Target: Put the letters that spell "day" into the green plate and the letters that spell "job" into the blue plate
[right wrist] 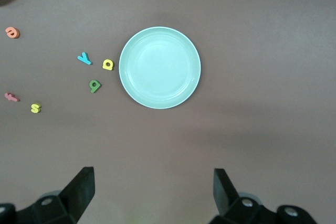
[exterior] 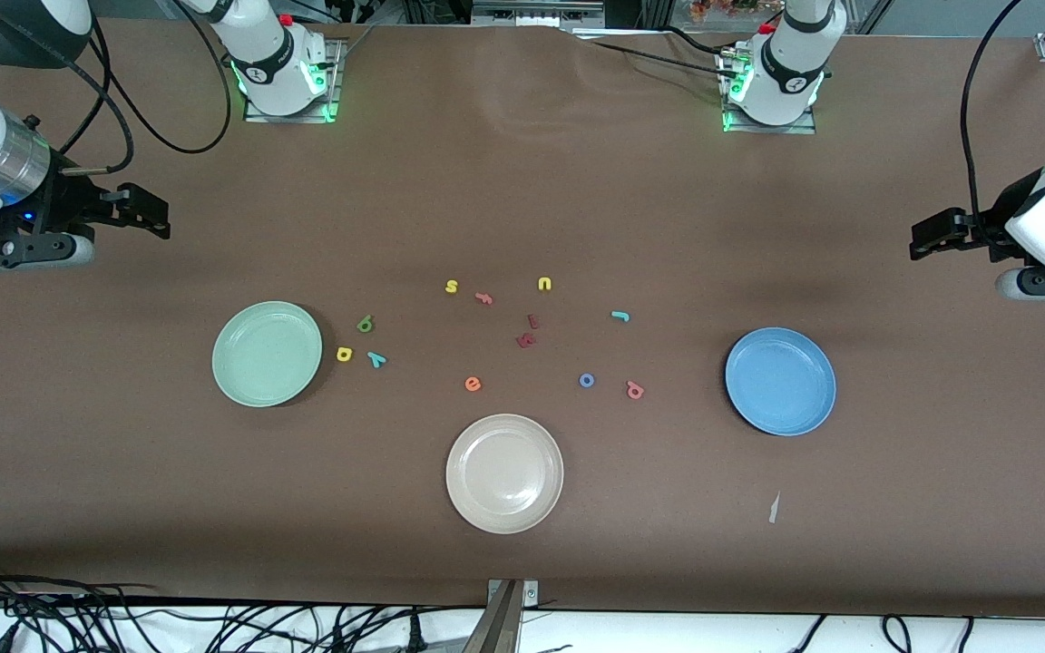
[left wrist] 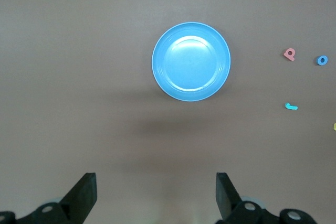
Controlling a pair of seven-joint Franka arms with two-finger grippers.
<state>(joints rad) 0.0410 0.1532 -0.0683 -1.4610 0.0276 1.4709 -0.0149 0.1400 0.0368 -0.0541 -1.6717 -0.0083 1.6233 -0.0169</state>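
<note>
Right gripper (right wrist: 149,192): jaws apart, empty, held over bare table at the right arm's end. Left gripper (left wrist: 156,195): jaws apart, empty, over bare table at the left arm's end. Both arms wait.

Green plate (exterior: 267,354) is empty; green d (exterior: 365,323), yellow a (exterior: 344,354) and teal y (exterior: 377,359) lie just beside it, at its three o'clock in the front view.

Blue plate (exterior: 780,381) is empty; pink b (exterior: 635,390), blue o (exterior: 586,380) and teal j (exterior: 620,316) lie off its nine o'clock, the j toward ten.

Judgement: the letters look light, thin, soft foam. Pinch across a stroke from above; flat pieces may slip or tilt.

The table (exterior: 522,181) wears a matt brown covering. The green plate (exterior: 267,354), blue plate (exterior: 780,381) and beige plate (exterior: 504,472) look smooth, faintly glossy.
</note>
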